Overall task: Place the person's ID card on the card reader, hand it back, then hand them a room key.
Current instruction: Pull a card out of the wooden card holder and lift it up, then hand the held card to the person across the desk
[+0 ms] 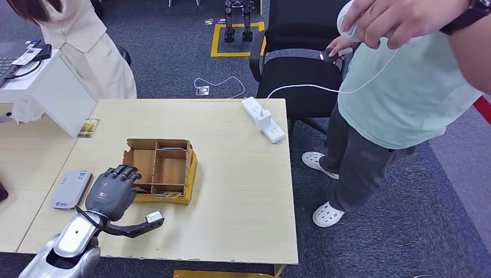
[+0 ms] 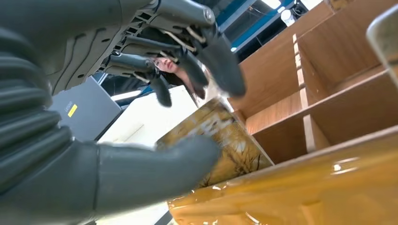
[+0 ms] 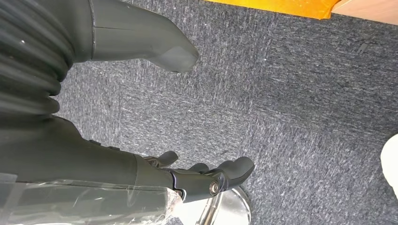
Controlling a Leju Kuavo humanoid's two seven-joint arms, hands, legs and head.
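Your left hand (image 1: 113,194) is at the yellow card (image 2: 220,136). That card stands in the front slot of the box (image 1: 191,168), right at the fingertips. It looks like a room key, so I think you are on the last step: picking a key to give away.

The hand is closing and holds nothing yet. In the left wrist view the thumb (image 2: 155,168) lies just under the card and may touch its edge. The fingers (image 2: 220,65) hang above the card, apart from it.

Next, you need to bring the fingers down onto the card's far face so it is pinched against the thumb. Then lift it straight out of the slot. The card is thin and sits close to the box wall, so go slowly or it may slip.

The grey card reader (image 1: 70,189) lies on the table (image 1: 243,191) just beside the hand, on its outer side. Nothing rests on top of it. A small picture card (image 1: 88,128) lies farther ahead of the hand. I cannot tell if it is the ID card.

Your right hand (image 3: 197,176) hangs over the carpet, loose and holding nothing.

A person in a pale green shirt (image 1: 405,92) stands well off past the table's far side from the hand.

The reader has a small label and a blue logo, too small to read. The card shows a picture, with no words I can read.
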